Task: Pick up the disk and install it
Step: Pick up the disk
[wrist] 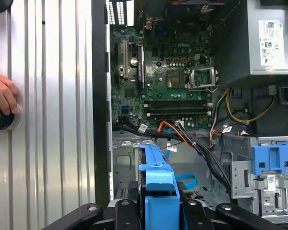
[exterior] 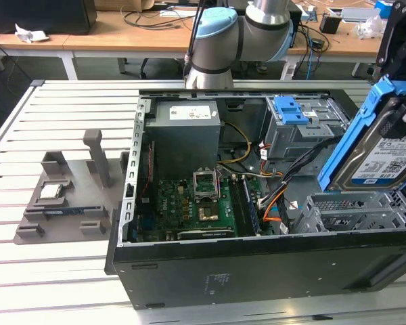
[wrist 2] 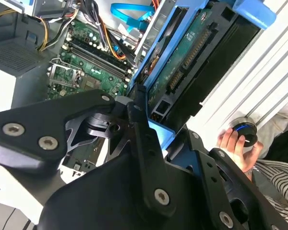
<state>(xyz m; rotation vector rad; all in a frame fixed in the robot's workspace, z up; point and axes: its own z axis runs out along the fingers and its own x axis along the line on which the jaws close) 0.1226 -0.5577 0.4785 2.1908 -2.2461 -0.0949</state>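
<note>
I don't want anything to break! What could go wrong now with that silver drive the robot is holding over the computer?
The gripper holds the flat silver metal disk in its blue plastic bracket tilted above the open black computer case, so it might catch on the grey metal drive cage if lowered crooked. The loose black and orange cables lie beside that cage and could get pinched or snagged.

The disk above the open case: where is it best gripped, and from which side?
Likely across its thickness, pinching the two broad flat faces, coming in over an edge of the blue bracket. The disk is a thin slab, so those faces are parallel; the gripper clamps it so.
</note>
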